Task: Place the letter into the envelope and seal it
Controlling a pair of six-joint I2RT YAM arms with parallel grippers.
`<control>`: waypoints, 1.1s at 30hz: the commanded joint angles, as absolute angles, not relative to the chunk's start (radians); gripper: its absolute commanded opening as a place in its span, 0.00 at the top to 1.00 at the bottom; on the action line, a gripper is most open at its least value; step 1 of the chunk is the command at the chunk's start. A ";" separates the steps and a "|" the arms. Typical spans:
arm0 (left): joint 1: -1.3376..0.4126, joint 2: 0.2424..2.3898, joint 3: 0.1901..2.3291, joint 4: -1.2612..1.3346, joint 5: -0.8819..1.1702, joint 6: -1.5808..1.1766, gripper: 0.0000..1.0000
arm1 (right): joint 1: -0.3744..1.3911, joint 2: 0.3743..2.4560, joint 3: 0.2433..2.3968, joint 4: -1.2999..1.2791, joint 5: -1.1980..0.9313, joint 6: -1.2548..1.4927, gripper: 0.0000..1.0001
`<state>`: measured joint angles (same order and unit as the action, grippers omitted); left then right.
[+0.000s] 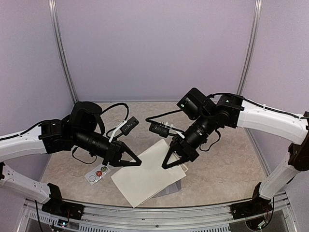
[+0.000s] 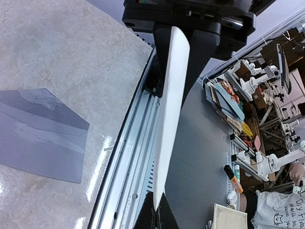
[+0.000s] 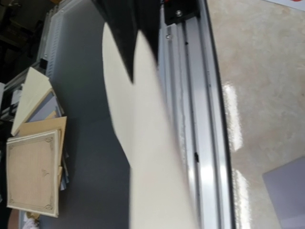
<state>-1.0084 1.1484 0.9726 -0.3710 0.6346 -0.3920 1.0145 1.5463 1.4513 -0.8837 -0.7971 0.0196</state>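
Above envelope (image 2: 40, 136), letter (image 1: 147, 176) aloft, outside

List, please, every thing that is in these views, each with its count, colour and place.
table: one, beige marbled, under everything.
letter: one, cream, over the middle of the table, between both claws.
envelope: one, grey, flat on the table, partly hidden beneath the letter.
sticker card: one, white with coloured dots, left of the letter.
left claw: one, black, shut on the letter's left edge.
right claw: one, black, at the letter's right edge; grip unclear.
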 commanded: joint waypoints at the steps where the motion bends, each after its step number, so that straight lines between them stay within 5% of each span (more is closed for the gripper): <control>1: -1.015 1.150 0.944 -0.377 0.565 -0.402 1.00 | 1.021 1.530 1.513 -0.862 -0.723 0.038 1.00; 6: -1.015 1.147 0.922 -0.335 0.480 -0.456 1.00 | 1.053 1.526 1.544 -0.829 -0.696 0.076 1.00; 7: -1.015 1.146 0.914 -0.311 0.482 -0.465 1.00 | 1.064 1.526 1.546 -0.815 -0.692 0.085 0.93; 11: -1.015 1.140 0.904 -0.278 0.470 -0.483 1.00 | 1.102 1.506 1.509 -0.689 -0.690 0.161 0.38; 16: -1.012 1.144 0.900 -0.281 0.432 -0.501 1.00 | 1.119 1.429 1.371 -0.439 -0.740 0.277 0.08; 27: -0.989 1.119 0.860 -0.192 0.410 -0.537 1.00 | 1.196 1.491 1.197 -0.005 -0.828 0.489 0.08; 33: -0.987 1.054 0.798 -0.118 0.484 -0.488 1.00 | 1.151 1.363 1.203 -0.065 -0.551 0.468 0.09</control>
